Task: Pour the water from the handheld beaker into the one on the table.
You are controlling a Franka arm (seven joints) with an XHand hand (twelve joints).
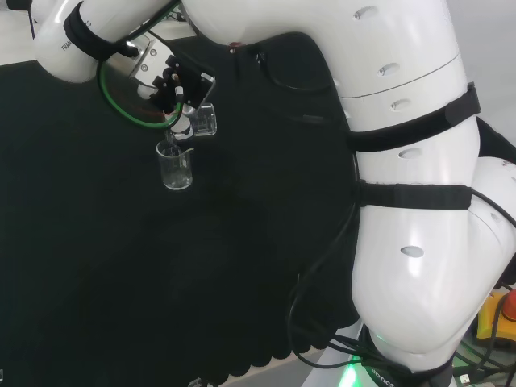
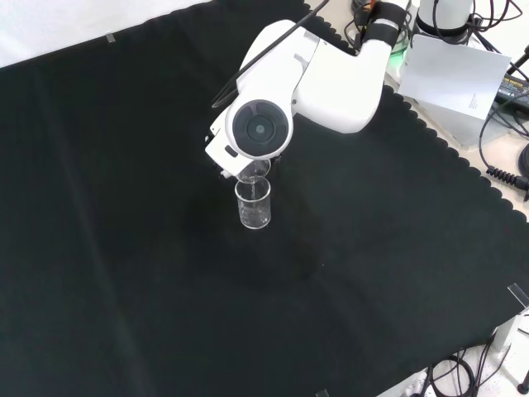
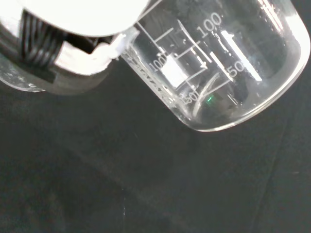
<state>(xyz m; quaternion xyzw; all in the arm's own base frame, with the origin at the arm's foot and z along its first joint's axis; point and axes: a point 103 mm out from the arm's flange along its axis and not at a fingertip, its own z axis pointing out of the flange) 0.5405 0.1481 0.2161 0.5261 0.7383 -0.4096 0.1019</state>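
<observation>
Receiving beaker [image 1: 176, 168]: stood upright on the black cloth [image 1: 121, 274], left of the arm's white links in the head view; clear glass, mouth open upward.
Handheld beaker [image 1: 203, 119]: was just up and right of the receiver in the head view, tipped with its lip over the receiver's mouth.
Hand [image 1: 173, 85]: fingers were curled round the handheld beaker's wall.
Handling, judged: both vessels thin glass, light, rigid, smooth, hence slippery and breakable; grasp belonged on the side wall, clear of lip and spout.
Contents: wrist view showed little in the tilted beaker [image 3: 218, 63]; the amount could not be told.
</observation>
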